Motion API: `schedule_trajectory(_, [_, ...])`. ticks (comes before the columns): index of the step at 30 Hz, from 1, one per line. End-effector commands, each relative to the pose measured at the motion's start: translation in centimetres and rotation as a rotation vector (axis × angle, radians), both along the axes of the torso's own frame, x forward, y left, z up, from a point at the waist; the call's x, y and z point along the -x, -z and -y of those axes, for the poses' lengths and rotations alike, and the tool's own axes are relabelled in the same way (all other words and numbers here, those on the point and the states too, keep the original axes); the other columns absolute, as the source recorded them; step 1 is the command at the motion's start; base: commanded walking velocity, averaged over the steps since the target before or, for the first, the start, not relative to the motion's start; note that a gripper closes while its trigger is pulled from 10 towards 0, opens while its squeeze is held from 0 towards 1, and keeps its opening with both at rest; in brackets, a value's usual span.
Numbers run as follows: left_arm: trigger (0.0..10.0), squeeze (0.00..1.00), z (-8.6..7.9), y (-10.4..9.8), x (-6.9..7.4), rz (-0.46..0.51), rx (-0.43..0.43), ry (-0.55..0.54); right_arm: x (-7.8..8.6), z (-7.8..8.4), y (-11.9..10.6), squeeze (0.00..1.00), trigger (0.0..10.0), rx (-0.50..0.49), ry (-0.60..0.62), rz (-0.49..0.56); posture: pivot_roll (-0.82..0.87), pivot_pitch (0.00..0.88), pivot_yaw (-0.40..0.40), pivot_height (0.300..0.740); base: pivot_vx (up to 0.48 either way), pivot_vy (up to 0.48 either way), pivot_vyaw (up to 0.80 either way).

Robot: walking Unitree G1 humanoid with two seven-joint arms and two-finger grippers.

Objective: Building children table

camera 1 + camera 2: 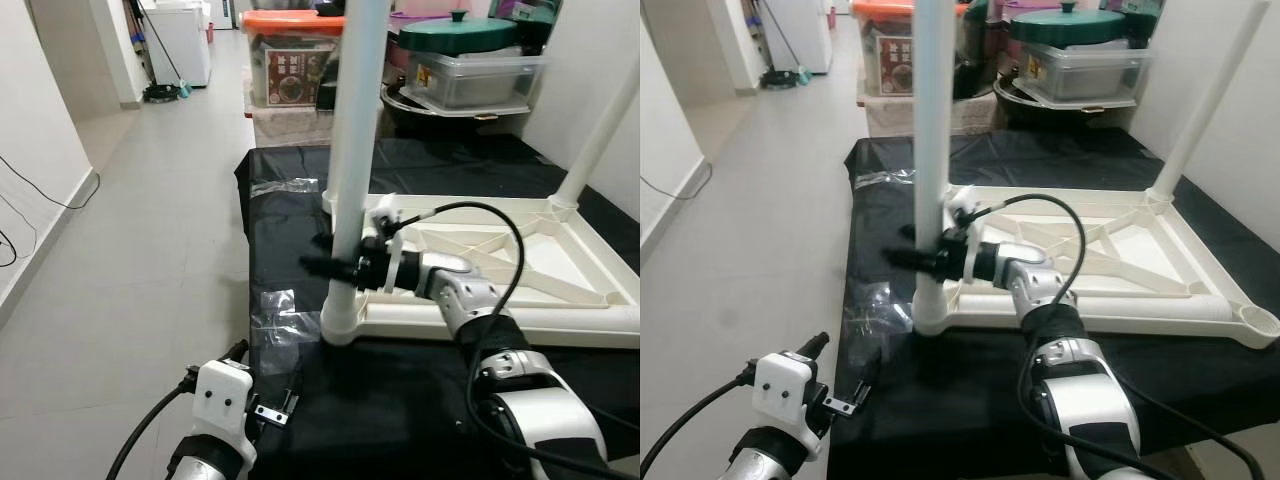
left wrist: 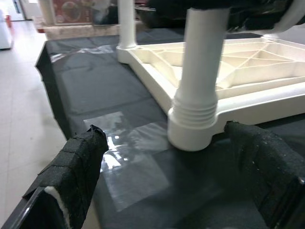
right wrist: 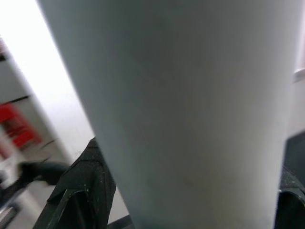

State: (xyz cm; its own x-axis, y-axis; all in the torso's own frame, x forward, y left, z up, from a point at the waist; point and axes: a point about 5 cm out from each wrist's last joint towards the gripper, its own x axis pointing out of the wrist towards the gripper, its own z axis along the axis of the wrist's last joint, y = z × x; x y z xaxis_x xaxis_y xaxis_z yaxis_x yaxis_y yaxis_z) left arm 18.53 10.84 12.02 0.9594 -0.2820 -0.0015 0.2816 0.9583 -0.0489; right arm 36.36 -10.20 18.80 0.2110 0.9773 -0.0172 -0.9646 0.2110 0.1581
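The table top, cream plastic with ribs, is laid upside down on a black sheet over a work table beside a grey tiled floor. A round white leg is stood in its near left corner socket and is clasped by the right gripper. In the left wrist view, ridges are seen at the leg's base, between the spread padded fingers of the left gripper. Storage boxes are stacked behind.
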Motion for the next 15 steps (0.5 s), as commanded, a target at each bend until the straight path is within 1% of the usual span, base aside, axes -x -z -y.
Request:
schedule_trajectory(1, [10.0,0.0,0.1,0.4,0.0,-0.012,-0.013,-0.001,0.1,-1.0,-0.4,0.0,10.0,0.0,-0.071,0.004,0.04,0.0,-0.022,0.74,0.0,0.0,0.0])
schedule_trajectory(2, [10.0,0.0,0.1,0.4,0.0,-0.012,-0.013,-0.001,0.1,-1.0,-0.4,0.0,10.0,0.0,-0.071,0.004,0.04,0.0,-0.022,0.74,0.0,0.0,0.0])
schedule_trajectory(3, [10.0,0.0,0.1,0.5,0.0,-0.013,-0.012,0.0,0.0,-1.1,-0.9,0.0,10.0,-0.012,-0.098,0.01,0.04,0.0,-0.022,0.74,0.0,0.0,0.0])
schedule_trajectory(4, [10.0,0.0,0.1,0.5,0.0,-0.014,-0.011,0.002,-0.1,-1.2,-1.3,0.0,8.9,-0.016,-0.12,0.025,0.04,0.0,-0.016,0.74,0.0,0.0,0.0])
schedule_trajectory(5, [10.0,0.0,0.1,0.5,0.0,-0.014,-0.011,0.002,-0.1,-1.2,-1.3,0.0,8.9,-0.016,-0.12,0.025,0.04,0.0,-0.016,0.74,0.0,0.0,0.0])
schedule_trajectory(6, [10.0,0.0,0.2,0.5,0.0,-0.014,-0.011,0.004,-0.2,-1.2,-1.5,0.0,0.0,-0.029,-0.119,0.024,0.02,0.0,-0.027,0.74,0.0,0.0,0.0])
schedule_trajectory(10, [10.0,0.0,0.2,0.5,0.0,-0.013,-0.011,0.005,-0.3,-1.2,-1.6,0.0,0.0,-0.036,-0.11,0.03,0.02,0.0,-0.027,0.74,0.0,0.0,0.0])
schedule_trajectory(11, [10.0,0.0,0.2,0.6,-0.1,-0.015,-0.009,0.005,-0.6,-1.2,-1.5,0.0,0.0,-0.053,-0.036,0.04,-0.01,0.0,-0.011,0.74,0.0,0.0,0.0])
schedule_trajectory(13, [10.0,0.0,0.2,0.6,-0.1,-0.015,-0.009,0.005,-0.6,-1.2,-1.5,0.0,0.0,-0.053,-0.036,0.04,-0.01,0.0,-0.011,0.74,0.0,0.0,0.0])
schedule_trajectory(14, [10.0,0.0,0.2,0.6,0.0,-0.017,-0.011,0.009,-1.0,-1.2,-1.3,0.0,0.0,-0.068,0.078,0.058,-0.01,0.0,-0.003,0.74,0.0,0.0,0.0])
schedule_trajectory(15, [10.0,0.0,0.2,0.6,0.0,-0.017,-0.011,0.009,-1.0,-1.2,-1.3,0.0,0.0,-0.068,0.078,0.058,-0.01,0.0,-0.003,0.74,0.0,0.0,0.0])
